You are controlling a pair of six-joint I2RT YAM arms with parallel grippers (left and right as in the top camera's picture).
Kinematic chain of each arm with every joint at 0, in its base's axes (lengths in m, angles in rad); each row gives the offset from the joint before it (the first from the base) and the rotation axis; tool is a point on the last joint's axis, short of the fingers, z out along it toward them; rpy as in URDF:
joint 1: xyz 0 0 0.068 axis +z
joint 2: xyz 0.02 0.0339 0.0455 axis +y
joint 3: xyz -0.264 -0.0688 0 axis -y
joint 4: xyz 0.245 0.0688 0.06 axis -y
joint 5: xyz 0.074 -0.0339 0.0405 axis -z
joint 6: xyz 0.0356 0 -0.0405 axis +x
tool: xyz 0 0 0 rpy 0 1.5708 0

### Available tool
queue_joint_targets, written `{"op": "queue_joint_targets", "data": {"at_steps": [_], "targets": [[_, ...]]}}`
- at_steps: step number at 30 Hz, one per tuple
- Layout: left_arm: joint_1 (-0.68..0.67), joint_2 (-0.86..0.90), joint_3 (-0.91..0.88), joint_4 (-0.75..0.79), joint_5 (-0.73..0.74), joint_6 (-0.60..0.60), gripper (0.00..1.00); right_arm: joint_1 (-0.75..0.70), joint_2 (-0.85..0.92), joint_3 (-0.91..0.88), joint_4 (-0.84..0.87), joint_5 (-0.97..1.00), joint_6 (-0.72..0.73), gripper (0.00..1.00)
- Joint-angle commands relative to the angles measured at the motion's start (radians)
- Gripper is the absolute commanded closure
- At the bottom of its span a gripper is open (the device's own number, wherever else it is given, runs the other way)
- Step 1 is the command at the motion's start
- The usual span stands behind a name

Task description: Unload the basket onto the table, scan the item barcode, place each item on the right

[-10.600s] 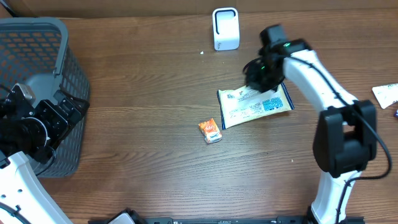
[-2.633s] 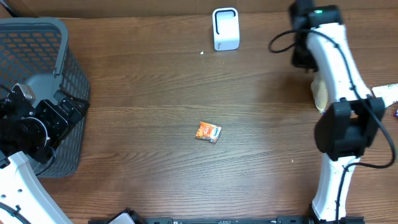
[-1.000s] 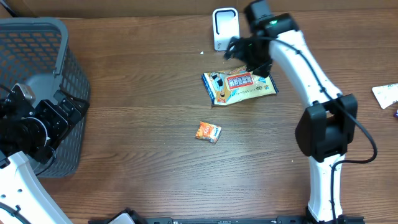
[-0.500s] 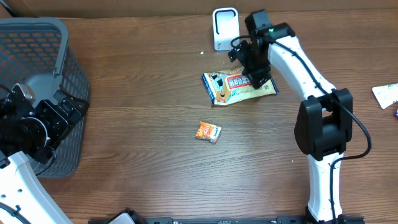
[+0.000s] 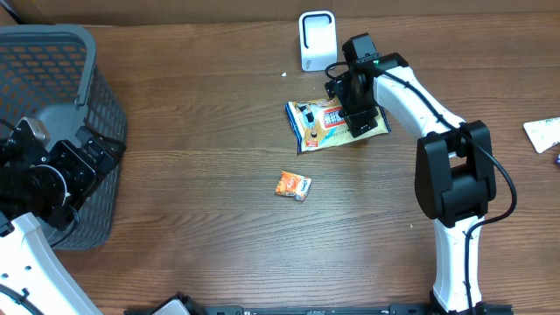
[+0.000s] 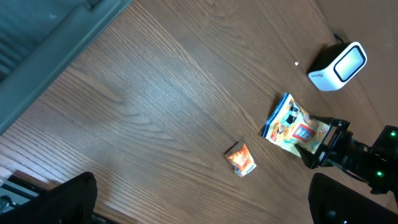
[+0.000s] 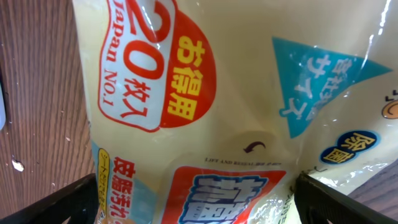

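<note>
The item, a cream wipes packet (image 5: 311,122) with red and blue print, lies flat on the table just below the white scanner (image 5: 317,39). My right gripper (image 5: 357,109) hangs low over the packet's right half, jaws wide open. In the right wrist view the packet (image 7: 217,93) fills the frame, with my right gripper (image 7: 202,205) straddling it, dark fingers at the bottom corners. No barcode shows on this face. My left gripper (image 5: 87,156) stays open at the far left beside the basket. The left wrist view shows the packet (image 6: 292,127) and scanner (image 6: 336,65) far off, with the left gripper (image 6: 211,205) open over bare wood.
A small orange packet (image 5: 295,185) lies mid-table, also seen as the orange packet (image 6: 240,158) from the left wrist. A grey mesh basket (image 5: 44,87) stands at the left edge. A white wrapper (image 5: 542,131) lies at the right edge.
My right gripper has come down from beside the scanner to sit over the packet's right half. The packet has shifted slightly on the table. The left arm has not moved.
</note>
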Motion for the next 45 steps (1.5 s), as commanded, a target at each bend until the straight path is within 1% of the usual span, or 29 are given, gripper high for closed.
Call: {"op": "queue_joint_targets", "data": {"at_steps": [1, 4, 8, 10, 13, 14, 16, 18, 27, 30, 33, 35, 40, 45], "targets": [[-0.007, -0.001, -0.003, 0.001, 0.003, 0.023, 0.00, 0.001, 0.027, -0.060, 0.005, 0.019, 0.012, 0.08], [-0.007, -0.001, -0.003, 0.001, 0.003, 0.023, 0.00, 0.001, 0.027, -0.072, -0.007, 0.034, 0.011, 0.32], [-0.007, -0.001, -0.003, 0.001, 0.003, 0.023, 0.00, 0.001, 0.027, -0.072, -0.037, 0.052, 0.008, 0.44], [-0.007, -0.001, -0.003, 0.001, 0.003, 0.023, 0.00, 0.001, 0.027, -0.072, -0.051, 0.051, 0.008, 0.55], [-0.007, -0.001, -0.003, 0.001, 0.003, 0.023, 0.00, -0.001, 0.027, -0.064, -0.074, 0.051, -0.013, 0.64], [-0.007, -0.001, -0.003, 0.001, 0.003, 0.023, 0.00, -0.004, 0.027, -0.056, -0.081, 0.051, -0.038, 0.70], [-0.007, -0.001, -0.003, 0.001, 0.003, 0.023, 0.00, -0.010, 0.024, -0.025, -0.104, 0.048, -0.101, 0.96], [-0.007, -0.001, -0.003, 0.001, 0.003, 0.023, 0.00, -0.010, 0.021, 0.010, -0.124, 0.054, -0.151, 0.96], [-0.007, -0.001, -0.003, 0.001, 0.003, 0.023, 0.00, -0.007, 0.015, 0.272, -0.132, 0.024, -0.530, 0.96], [-0.007, -0.001, -0.003, 0.001, 0.003, 0.023, 0.00, -0.005, 0.015, 0.344, -0.100, 0.025, -0.644, 0.96], [-0.007, -0.001, -0.003, 0.001, 0.003, 0.023, 0.00, -0.005, 0.015, 0.374, -0.020, 0.025, -0.737, 0.96], [-0.007, -0.001, -0.003, 0.001, 0.003, 0.023, 0.00, -0.005, 0.016, 0.375, 0.050, 0.030, -0.764, 0.96], [-0.007, -0.001, -0.003, 0.001, 0.003, 0.023, 0.00, -0.004, 0.018, 0.373, 0.190, 0.064, -0.763, 0.96], [-0.007, -0.001, -0.003, 0.001, 0.003, 0.023, 0.00, 0.002, 0.018, 0.373, 0.292, 0.104, -0.763, 0.96]]}}
